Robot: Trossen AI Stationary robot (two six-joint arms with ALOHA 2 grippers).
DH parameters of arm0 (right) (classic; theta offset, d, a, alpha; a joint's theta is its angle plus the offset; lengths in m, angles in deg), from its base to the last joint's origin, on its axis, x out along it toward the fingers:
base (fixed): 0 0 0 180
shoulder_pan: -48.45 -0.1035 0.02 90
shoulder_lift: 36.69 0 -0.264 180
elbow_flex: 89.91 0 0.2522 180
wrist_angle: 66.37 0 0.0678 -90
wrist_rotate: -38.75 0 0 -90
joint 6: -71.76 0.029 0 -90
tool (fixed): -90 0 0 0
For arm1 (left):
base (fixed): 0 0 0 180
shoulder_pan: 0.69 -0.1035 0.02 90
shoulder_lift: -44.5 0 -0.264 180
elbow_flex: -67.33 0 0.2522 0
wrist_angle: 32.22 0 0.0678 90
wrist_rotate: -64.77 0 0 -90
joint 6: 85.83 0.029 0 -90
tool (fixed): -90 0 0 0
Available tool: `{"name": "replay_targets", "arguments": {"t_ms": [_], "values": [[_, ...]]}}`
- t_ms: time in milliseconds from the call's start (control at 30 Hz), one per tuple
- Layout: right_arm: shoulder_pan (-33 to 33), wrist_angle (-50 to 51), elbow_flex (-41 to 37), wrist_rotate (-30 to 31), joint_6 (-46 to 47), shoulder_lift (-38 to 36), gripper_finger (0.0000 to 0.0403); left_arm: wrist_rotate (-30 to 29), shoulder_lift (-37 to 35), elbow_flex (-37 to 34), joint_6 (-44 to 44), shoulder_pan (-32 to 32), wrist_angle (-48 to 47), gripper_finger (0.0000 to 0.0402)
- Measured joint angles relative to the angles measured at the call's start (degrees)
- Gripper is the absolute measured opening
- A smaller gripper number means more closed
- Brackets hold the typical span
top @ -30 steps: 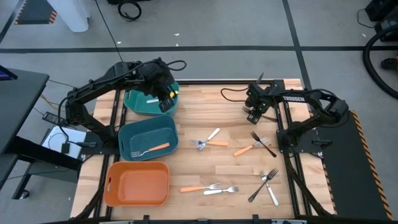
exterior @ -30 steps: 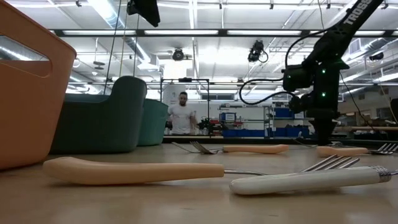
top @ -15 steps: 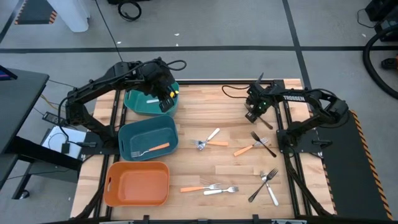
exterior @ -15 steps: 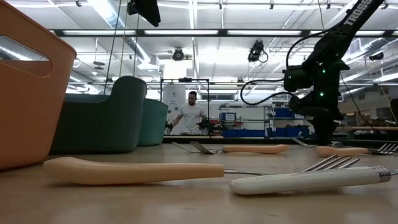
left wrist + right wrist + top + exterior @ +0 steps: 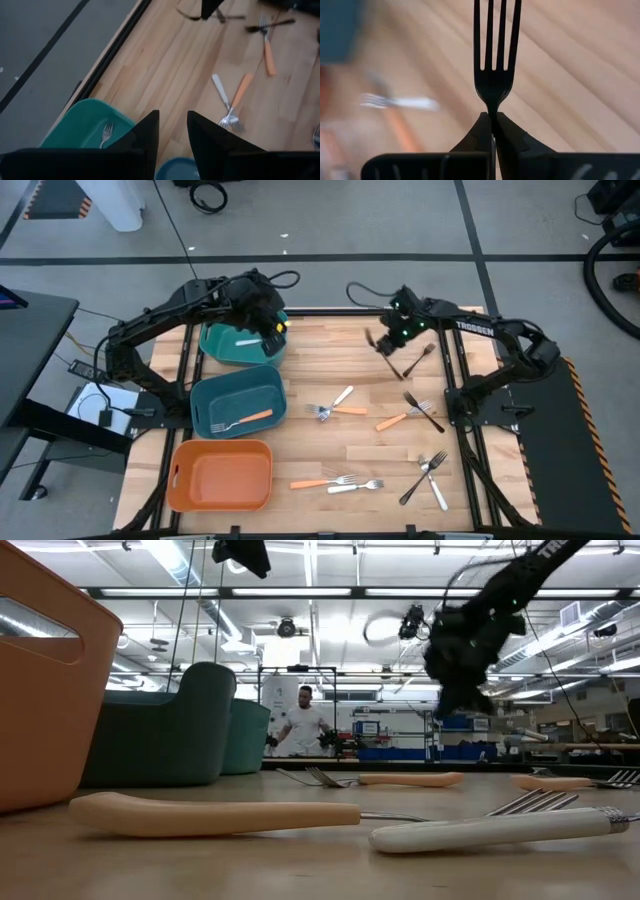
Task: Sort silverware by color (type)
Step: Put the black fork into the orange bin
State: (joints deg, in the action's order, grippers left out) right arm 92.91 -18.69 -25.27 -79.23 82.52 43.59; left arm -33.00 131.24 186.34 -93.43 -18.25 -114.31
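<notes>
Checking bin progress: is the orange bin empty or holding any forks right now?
Empty. The high view shows the orange bin with a bare floor, no fork inside.

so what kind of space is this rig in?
Most likely a robotics lab or workshop. The low view shows exposed ceiling lights, shelving with blue bins and a person at a bench beyond the wooden table. The floor is grey with taped lines.

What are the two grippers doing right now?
Left gripper: open, empty, above the teal bin.
Right gripper: shut on a black fork.
</notes>
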Motion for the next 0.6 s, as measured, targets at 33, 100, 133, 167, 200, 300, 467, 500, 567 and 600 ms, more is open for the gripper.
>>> {"name": "replay_targets", "arguments": {"t_ms": [33,100,133,167,200,300,467,500,567,600], "values": [[-0.9,-1.42,1.43,-1.85,0.88,-0.36,0.0011,0.0,0.0,0.0,-0.56,0.0,0.67,0.011],[-2.99,-4.94,4.33,-3.75,2.75,-0.94,0.0011,0.01,0.24,0.0,-1.14,0.0,2.38,0.011],[-4.22,-7.34,5.69,-3.99,3.81,-1.18,0.0011,0.02,0.34,0.0,-1.55,0.0,2.94,0.011],[-5.51,-9.86,7.09,-4.01,5.01,-1.41,0.0011,0.02,0.37,-0.04,-2.21,0.0,3.52,0.011],[-6.78,-12.33,8.53,-3.9,5.92,-1.61,0.0011,0.02,0.45,-0.04,-2.54,0.0,4.43,0.011],[-10.67,-19.21,13.0,-1.14,7.22,-2.0,0.0011,0.02,1.2,-0.03,-4.05,0.0,8.07,0.011],[-15.84,-26.16,20.29,7.56,6.05,-1.97,0.0011,0.01,3.13,-0.04,-8.36,0.0,17.83,0.011],[-16.59,-26.65,21.57,9.26,5.4,-1.92,0.0011,0.02,3.45,-0.04,-8.65,0.0,20.6,0.011],[-17.92,-26.37,23.47,12.5,4.02,-1.86,0.0011,0.02,4.3,-0.04,-8.63,-0.02,24.98,0.011],[-18.48,-26.37,24.11,13.89,3.32,-1.86,0.0011,0.04,4.55,-0.02,-8.7,-0.02,27.57,0.011]]}}
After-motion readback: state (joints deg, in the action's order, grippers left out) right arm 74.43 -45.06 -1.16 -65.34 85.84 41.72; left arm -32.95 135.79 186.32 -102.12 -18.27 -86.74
